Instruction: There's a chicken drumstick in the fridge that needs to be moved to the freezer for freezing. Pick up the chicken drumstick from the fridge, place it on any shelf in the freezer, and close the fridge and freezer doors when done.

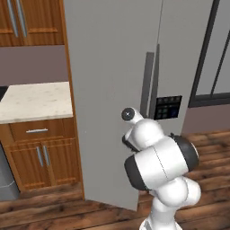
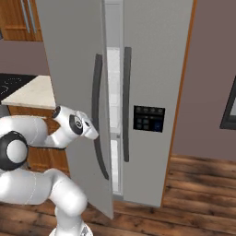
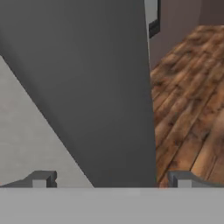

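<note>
hand view first: the end effector (image 3: 109, 180) has its two dark tips spread wide with nothing between them, so it's open and empty. right past the tips is the dark handle of the left door (image 3: 87, 87), seen close up, with the wooden floor (image 3: 188, 109) showing beyond its edge. my guess is the hand is parked against the door face because it's working the door, not the food, though i can't tell if it's swinging it open or shut.

from the base views, the arm (image 1: 157, 161) is folded up tight with the wrist tucked close to that door's outer face, near the long dark handle (image 2: 96, 115). the door stands ajar, angled out toward the robot, and there's a bright strip of the interior (image 2: 114, 115) visible in the gap. the right door (image 2: 152, 92) with the dispenser panel (image 2: 149, 118) looks shut.

the chicken drumstick isn't anywhere i can spot. the gap is too narrow to see shelves, so it's presumably inside somewhere, can't say which side.

further back on the left is a pale stone surface (image 1: 36, 101) over wood cabinets (image 1: 42, 152).
</note>
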Controlling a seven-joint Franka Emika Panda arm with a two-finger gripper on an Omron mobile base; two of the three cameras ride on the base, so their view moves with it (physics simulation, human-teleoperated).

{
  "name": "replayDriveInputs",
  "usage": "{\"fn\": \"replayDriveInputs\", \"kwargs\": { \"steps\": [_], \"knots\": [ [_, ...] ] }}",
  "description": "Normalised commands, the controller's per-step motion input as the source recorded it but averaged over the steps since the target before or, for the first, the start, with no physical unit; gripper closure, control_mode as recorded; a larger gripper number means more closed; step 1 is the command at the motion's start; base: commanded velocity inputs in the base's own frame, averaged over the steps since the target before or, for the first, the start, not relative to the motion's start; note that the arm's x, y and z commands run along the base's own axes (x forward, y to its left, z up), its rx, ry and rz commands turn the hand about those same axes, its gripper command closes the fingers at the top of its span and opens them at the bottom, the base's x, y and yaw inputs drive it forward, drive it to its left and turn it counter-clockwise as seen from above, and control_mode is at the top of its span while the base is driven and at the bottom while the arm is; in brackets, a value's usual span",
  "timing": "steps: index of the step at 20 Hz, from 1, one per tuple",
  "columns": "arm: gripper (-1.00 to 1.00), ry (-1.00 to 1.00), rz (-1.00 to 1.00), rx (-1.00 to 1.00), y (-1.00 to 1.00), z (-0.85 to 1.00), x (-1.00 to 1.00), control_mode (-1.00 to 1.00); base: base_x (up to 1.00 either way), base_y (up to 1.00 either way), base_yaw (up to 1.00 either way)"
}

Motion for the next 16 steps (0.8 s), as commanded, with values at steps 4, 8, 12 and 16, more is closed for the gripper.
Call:
{"fn": "replayDriveInputs", "kwargs": {
  "steps": [4,8,12,16],
  "knots": [
    [-1.0,-0.01,0.0,0.11,-0.45,0.0,0.76,-1.0,0.0,0.0,0.0],
    [-1.0,0.0,0.0,0.09,-0.39,0.0,0.79,-1.0,0.0,0.0,0.0],
    [-1.0,0.0,0.0,0.1,-0.4,0.0,0.77,-1.0,0.0,0.0,0.0],
    [-1.0,0.0,0.0,0.1,-0.4,0.0,0.74,-1.0,0.0,0.0,0.0]
  ]
}}
